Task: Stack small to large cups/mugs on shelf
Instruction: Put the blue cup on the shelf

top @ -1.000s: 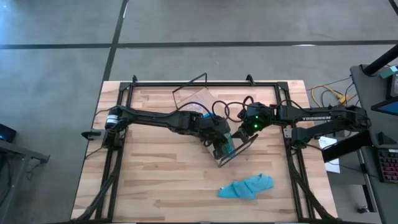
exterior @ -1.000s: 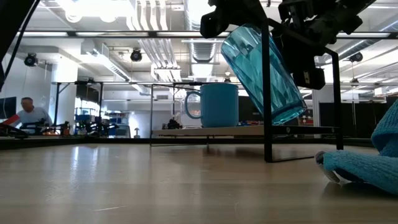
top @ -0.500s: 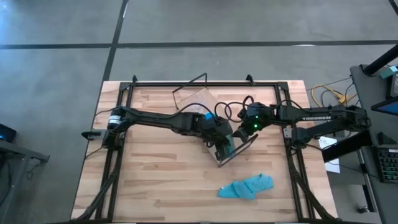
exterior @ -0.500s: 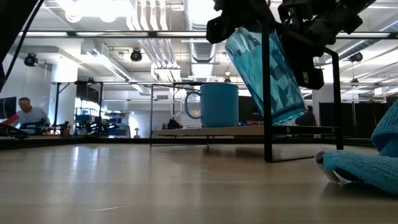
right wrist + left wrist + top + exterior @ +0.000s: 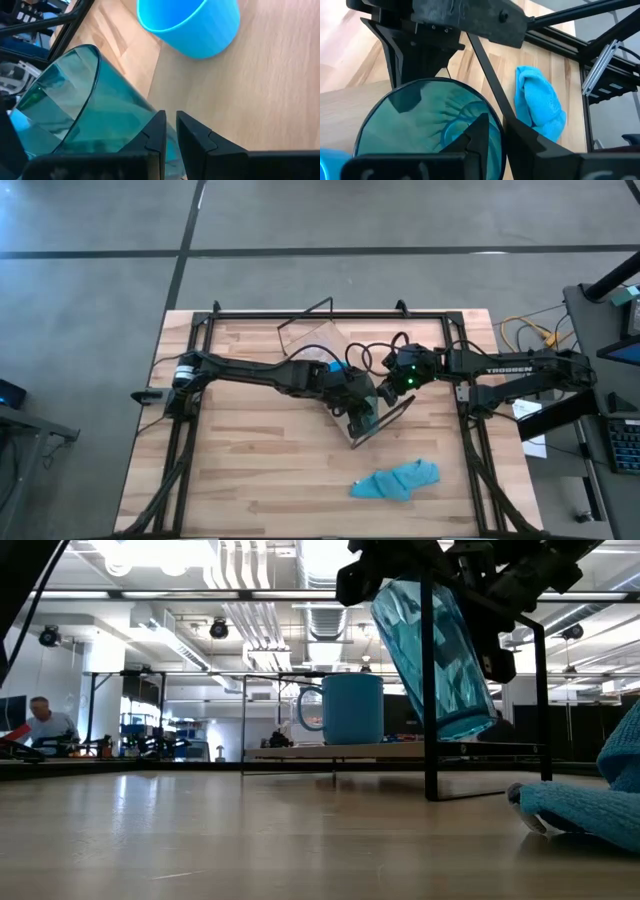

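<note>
The teal tumbler (image 5: 435, 655) hangs tilted, mouth up, just above the near end of the light-wood shelf (image 5: 380, 751), beside its black wire frame end (image 5: 430, 690). My left gripper (image 5: 497, 125) is shut on the tumbler, seen from above in the high view (image 5: 362, 402). My right gripper (image 5: 170, 117) is shut beside the tumbler's wall (image 5: 100, 115). The bright blue mug (image 5: 350, 708) stands upright by its base on the shelf board, behind the tumbler. The small clear glass cup does not show. My left gripper pinches the tumbler's rim (image 5: 495, 112), one finger (image 5: 480, 135) inside the mouth and one outside. The fingers come from above, slanting from the table's left. The tumbler hangs below them, tilted, its base (image 5: 470, 728) clear of the shelf board. My right gripper's shut fingers (image 5: 155, 135) lie over the tumbler's side wall; whether they touch it I cannot tell.
A crumpled blue cloth (image 5: 397, 480) lies on the table near the front, right of centre. The shelf (image 5: 310, 338) lies slanted across the table's middle. A black frame (image 5: 330, 313) runs round the tabletop. A person sits far off in the room (image 5: 45, 725).
My left gripper has tipped the tumbler closer to upright: its mouth has swung a little toward my right gripper while its base has stayed just above the shelf's near end. My right gripper has kept close beside it.
</note>
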`<state>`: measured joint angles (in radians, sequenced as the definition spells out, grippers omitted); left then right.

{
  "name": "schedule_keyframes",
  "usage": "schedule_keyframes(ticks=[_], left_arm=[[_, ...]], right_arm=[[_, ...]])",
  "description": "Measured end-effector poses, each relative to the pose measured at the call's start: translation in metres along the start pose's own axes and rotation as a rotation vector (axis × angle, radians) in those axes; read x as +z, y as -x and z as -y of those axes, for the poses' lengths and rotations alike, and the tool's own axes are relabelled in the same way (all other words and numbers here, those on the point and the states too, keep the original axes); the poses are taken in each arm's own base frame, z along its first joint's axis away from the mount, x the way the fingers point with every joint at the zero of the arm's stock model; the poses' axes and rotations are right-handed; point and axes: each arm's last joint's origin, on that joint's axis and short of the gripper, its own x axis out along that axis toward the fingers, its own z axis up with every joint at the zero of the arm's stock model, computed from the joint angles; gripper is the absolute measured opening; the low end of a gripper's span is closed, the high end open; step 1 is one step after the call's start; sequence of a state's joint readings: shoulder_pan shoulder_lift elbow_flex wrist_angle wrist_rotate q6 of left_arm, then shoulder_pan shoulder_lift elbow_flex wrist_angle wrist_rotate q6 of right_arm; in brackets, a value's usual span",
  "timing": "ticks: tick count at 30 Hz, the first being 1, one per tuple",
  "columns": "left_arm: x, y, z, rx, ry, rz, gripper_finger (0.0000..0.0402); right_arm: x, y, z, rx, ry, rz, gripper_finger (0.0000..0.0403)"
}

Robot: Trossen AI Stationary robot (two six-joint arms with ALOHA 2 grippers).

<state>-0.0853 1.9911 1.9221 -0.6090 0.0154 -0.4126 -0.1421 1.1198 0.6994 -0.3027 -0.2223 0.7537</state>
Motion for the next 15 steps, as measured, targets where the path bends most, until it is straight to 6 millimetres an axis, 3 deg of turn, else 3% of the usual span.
schedule_keyframes(ticks=[15], left_arm=[[0.0001,0.0002,0.0001,-0.001,0.000,0.000,0.0041]], right_arm=[[0.0058,0.0003,-0.0027,-0.009,0.026,0.094,0.0038]])
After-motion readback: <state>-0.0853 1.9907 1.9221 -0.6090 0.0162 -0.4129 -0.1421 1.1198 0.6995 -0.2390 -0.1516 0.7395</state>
